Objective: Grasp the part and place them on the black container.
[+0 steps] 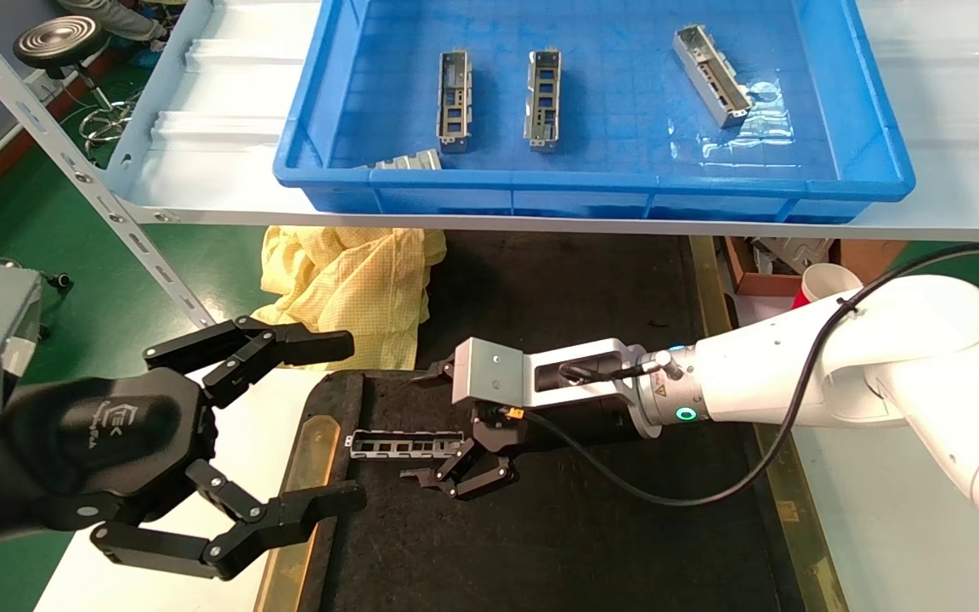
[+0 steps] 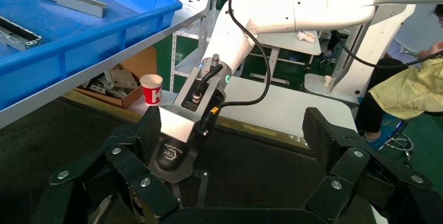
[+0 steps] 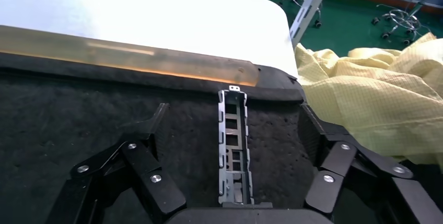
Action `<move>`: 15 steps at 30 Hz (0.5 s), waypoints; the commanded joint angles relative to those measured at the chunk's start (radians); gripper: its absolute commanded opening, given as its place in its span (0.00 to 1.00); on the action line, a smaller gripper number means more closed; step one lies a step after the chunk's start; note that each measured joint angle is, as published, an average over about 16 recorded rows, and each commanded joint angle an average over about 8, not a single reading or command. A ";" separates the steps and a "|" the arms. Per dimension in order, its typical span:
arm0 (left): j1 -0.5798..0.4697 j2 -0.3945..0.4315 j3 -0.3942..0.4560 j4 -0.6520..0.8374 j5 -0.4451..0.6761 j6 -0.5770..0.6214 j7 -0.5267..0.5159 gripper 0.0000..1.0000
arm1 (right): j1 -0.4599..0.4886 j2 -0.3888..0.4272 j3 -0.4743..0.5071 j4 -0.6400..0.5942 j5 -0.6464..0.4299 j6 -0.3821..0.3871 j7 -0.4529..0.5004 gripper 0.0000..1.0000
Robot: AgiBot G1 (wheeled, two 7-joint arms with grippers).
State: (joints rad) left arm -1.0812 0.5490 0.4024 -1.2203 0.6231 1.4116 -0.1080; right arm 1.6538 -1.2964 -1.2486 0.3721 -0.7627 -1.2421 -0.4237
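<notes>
A silver-grey part (image 1: pixel 404 444) (image 3: pixel 233 145) with rectangular cutouts lies flat on the black container (image 1: pixel 583 527) (image 3: pixel 78 109), close to its left rim. My right gripper (image 1: pixel 420 423) (image 3: pixel 233 110) hangs low over it, open, one finger on each side of the channel with black mat showing between pads and metal. The part's near end runs under the gripper's palm. My left gripper (image 1: pixel 349 421) (image 2: pixel 233 127) is parked at the tray's left edge, wide open and holding nothing.
A blue bin (image 1: pixel 591 183) on the shelf behind holds several more parts (image 1: pixel 543 99). A yellow cloth (image 1: pixel 345 280) lies beyond the tray's far left corner. A red paper cup (image 1: pixel 825 285) stands at the right. A brass strip (image 1: pixel 311 459) lines the tray's left side.
</notes>
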 commanded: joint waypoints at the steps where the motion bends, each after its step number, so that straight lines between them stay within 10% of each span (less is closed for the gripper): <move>1: 0.000 0.000 0.000 0.000 0.000 0.000 0.000 1.00 | 0.000 -0.005 -0.005 0.000 -0.005 0.009 -0.002 1.00; 15: 0.000 0.000 0.000 0.000 0.000 0.000 0.000 1.00 | -0.121 0.140 0.199 0.191 0.003 -0.046 0.127 1.00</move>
State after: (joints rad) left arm -1.0812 0.5490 0.4024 -1.2203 0.6231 1.4115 -0.1080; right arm 1.5332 -1.1566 -1.0499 0.5624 -0.7599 -1.2876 -0.2974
